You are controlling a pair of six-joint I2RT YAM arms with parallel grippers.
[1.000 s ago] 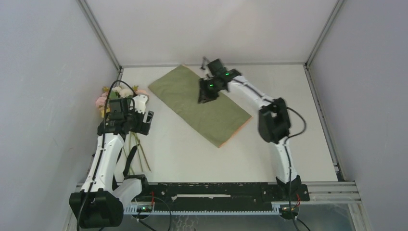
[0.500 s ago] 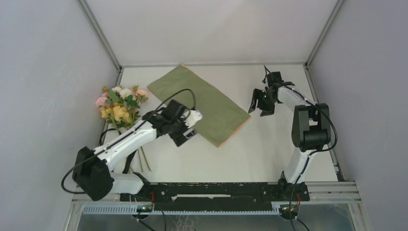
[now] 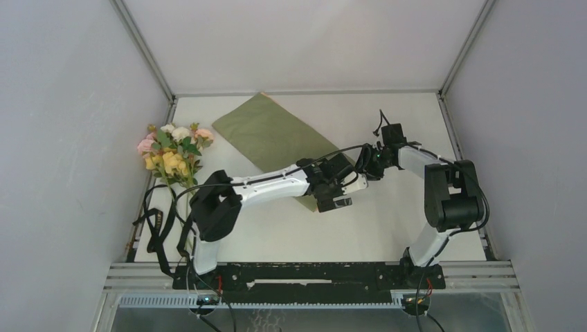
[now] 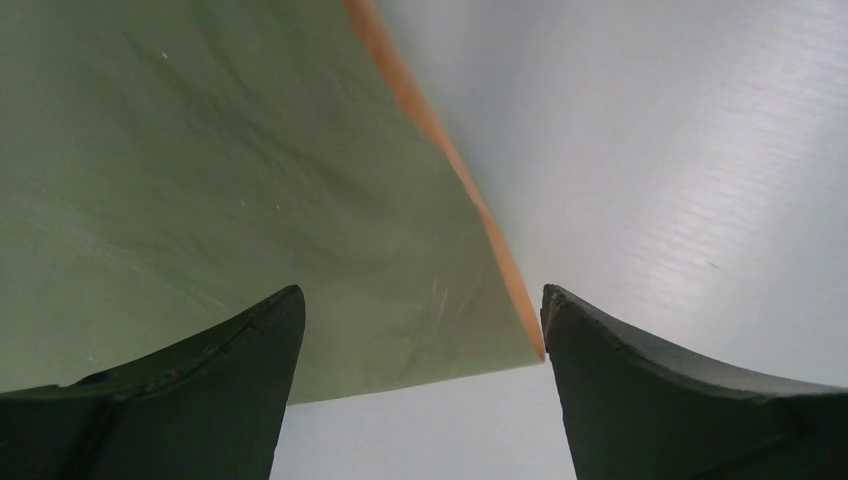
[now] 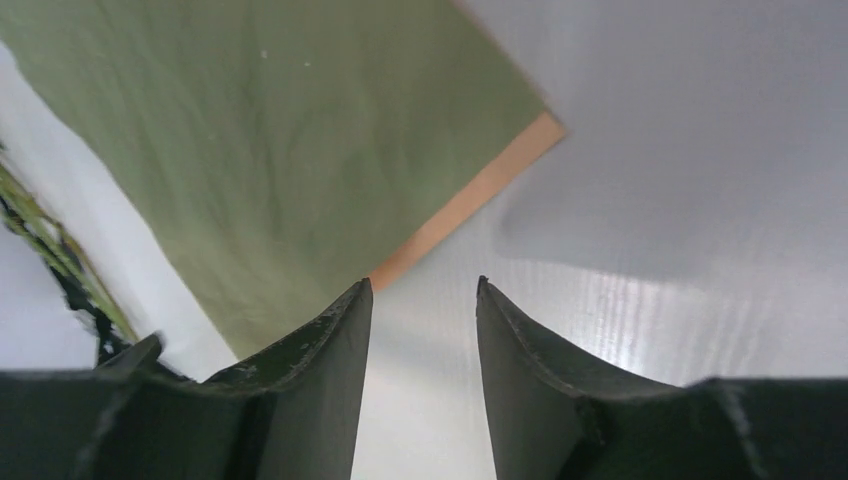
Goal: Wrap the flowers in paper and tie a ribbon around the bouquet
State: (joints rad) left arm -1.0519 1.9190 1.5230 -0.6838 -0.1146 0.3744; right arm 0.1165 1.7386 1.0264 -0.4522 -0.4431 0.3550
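The paper (image 3: 284,142) lies flat at mid-table, olive face up, with a peach edge (image 4: 430,120) showing. My left gripper (image 3: 336,200) reaches across to the paper's near right corner. It is open wide, with that corner (image 4: 480,330) lying between and below the fingertips, close to the right one. My right gripper (image 3: 365,166) hovers just off the paper's right corner (image 5: 540,130), open (image 5: 422,283), with bare table between its fingers. The flowers (image 3: 172,152) lie loose at the left wall, stems (image 5: 50,250) pointing at me. The ribbon and the bouquet are in view.
White table (image 3: 277,235) is boxed in by grey walls on three sides. A black rail (image 3: 304,273) runs along the near edge. A loose black ribbon lies by the left arm's base, close to the flower stems.
My left arm swung from beside the flowers across to the paper's near right corner. My right gripper left the paper's top, went right, then came back to the right corner.
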